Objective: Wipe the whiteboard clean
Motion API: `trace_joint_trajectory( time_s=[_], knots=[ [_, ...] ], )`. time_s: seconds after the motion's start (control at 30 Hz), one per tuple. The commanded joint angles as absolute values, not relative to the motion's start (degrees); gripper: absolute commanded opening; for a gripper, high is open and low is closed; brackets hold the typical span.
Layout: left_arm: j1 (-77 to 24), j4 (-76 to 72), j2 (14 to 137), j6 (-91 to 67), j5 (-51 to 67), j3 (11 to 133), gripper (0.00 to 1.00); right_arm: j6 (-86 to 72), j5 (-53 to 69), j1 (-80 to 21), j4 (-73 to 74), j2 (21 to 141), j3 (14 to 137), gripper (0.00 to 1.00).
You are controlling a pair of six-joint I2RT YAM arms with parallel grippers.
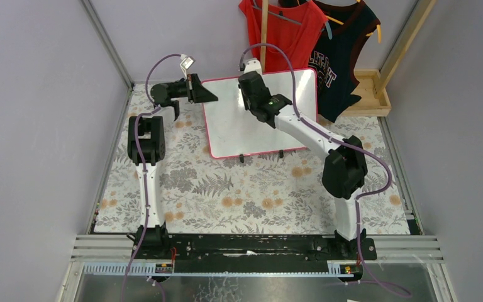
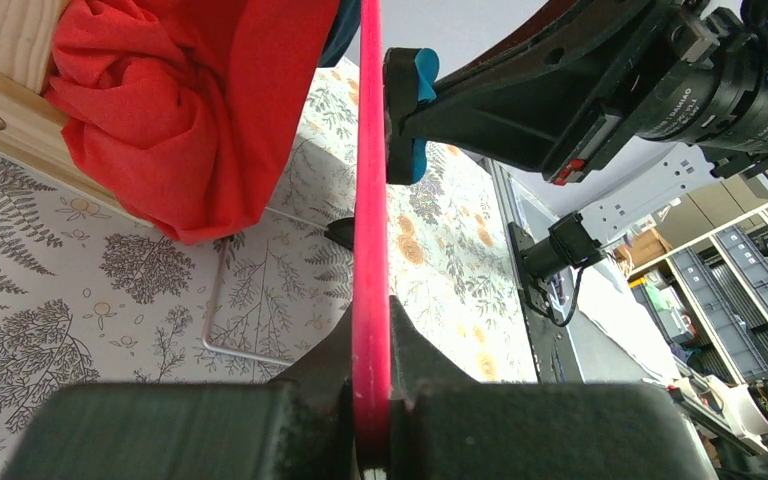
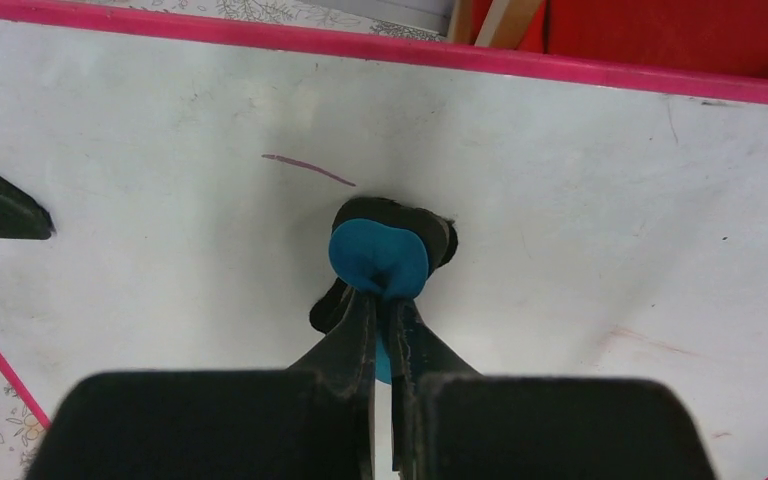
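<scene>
The whiteboard, glossy white with a red-pink frame, stands tilted on two black clip feet. My left gripper is shut on its upper left frame edge. My right gripper is shut on the blue-and-black eraser and presses it against the board face. A short red stroke lies just up and left of the eraser. The eraser also shows in the left wrist view, against the board's right side.
A red shirt and a dark jersey hang on a wooden stand behind the board. The floral cloth covers the table. A clear flat plate lies behind the board.
</scene>
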State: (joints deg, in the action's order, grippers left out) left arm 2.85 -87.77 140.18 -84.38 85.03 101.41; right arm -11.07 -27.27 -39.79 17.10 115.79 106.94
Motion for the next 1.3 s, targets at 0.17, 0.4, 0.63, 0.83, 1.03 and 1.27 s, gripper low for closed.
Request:
trace_joint_trajectory(
  time_s=[0.17,0.4,0.63,0.83,1.03,1.27],
  knots=[
    [1.70,-91.76,137.98,-89.21,88.85,101.17,0.00,-12.69,-29.87,-43.98,13.84,117.01,101.64,0.00],
    [1.73,-91.71,137.94,-89.38,88.69,101.39,0.00,-13.79,-30.40,-50.16,12.82,119.41,102.07,0.00],
    [1.75,-91.76,137.76,-89.16,88.61,100.75,0.00,-13.99,-29.18,-52.49,13.49,123.29,105.58,0.00],
    [1.72,-91.80,137.74,-88.95,88.85,100.32,0.00,-11.99,-33.33,-52.24,14.78,122.38,105.71,0.00],
    [1.76,-91.80,137.65,-89.14,89.06,100.62,0.00,-11.84,-34.96,-46.88,13.67,115.22,97.44,0.00],
    [1.76,-91.76,137.66,-89.38,89.26,101.11,0.00,-10.40,-35.32,-36.27,11.16,103.08,83.05,0.00]
  ],
)
